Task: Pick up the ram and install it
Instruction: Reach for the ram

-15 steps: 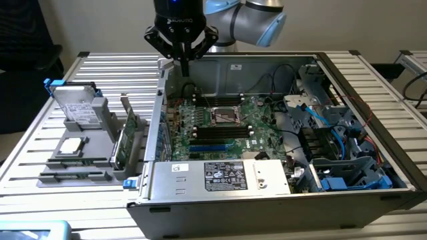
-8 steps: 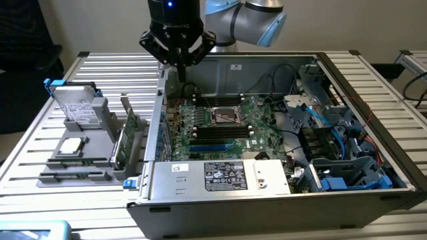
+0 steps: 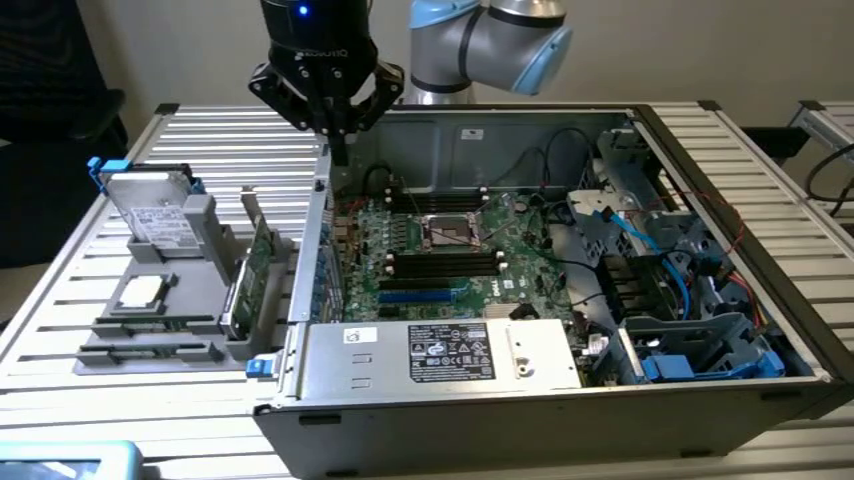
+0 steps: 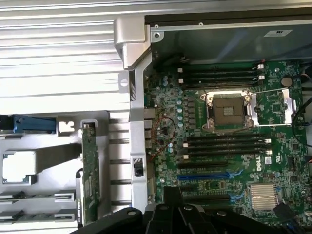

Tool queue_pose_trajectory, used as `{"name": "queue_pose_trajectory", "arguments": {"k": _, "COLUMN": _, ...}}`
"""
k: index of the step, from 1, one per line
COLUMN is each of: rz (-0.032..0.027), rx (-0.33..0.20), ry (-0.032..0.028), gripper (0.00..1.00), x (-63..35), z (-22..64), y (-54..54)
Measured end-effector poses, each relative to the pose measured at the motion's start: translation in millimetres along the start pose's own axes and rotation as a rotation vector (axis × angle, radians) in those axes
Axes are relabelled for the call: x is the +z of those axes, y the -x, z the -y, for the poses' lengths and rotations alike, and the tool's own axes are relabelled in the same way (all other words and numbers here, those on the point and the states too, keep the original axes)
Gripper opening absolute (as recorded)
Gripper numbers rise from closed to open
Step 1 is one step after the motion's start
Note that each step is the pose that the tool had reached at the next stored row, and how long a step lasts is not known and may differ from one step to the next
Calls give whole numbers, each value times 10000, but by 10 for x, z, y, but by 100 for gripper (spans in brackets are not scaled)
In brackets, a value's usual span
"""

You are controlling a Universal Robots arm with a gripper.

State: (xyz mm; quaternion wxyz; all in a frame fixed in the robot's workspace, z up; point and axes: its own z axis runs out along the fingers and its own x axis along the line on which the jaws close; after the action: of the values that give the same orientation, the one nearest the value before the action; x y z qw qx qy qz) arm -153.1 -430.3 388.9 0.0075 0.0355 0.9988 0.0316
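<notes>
Nearest me, one power supply [image 3: 441, 352] lies along the front edge of the open computer case [image 3: 534, 410]. Just outside the case wall, on the exterior view's left, is one grey fixture [image 3: 200, 238]. On it I count two ram sticks [image 3: 150, 352] [image 4: 34, 214] standing on edge at the near end. Then come one processor [image 3: 140, 291], one hard drive [image 3: 150, 212], and one expansion card [image 3: 256, 268] on edge, closest to the wall. Inside the case, the motherboard [image 3: 521, 235] shows one CPU socket [image 3: 451, 233] with two banks of black memory slots [image 3: 441, 265] flanking it and open air above. Farthest back, my gripper [image 3: 334, 132] hangs over that same wall's far end, jaws pinched together on nothing. Bare slatted table [image 3: 174, 150] lies beside it.
</notes>
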Motion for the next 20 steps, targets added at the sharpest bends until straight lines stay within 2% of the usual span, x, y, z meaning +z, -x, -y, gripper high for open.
{"name": "queue_pose_trajectory", "arguments": {"k": 10, "rz": -12, "rx": 3, "ry": 165, "gripper": 11, "x": -7, "z": 39, "y": -380}}
{"name": "queue_pose_trajectory", "arguments": {"k": 20, "rz": -17, "rx": 4, "ry": 242, "gripper": 11, "x": -12, "z": 85, "y": -760}}
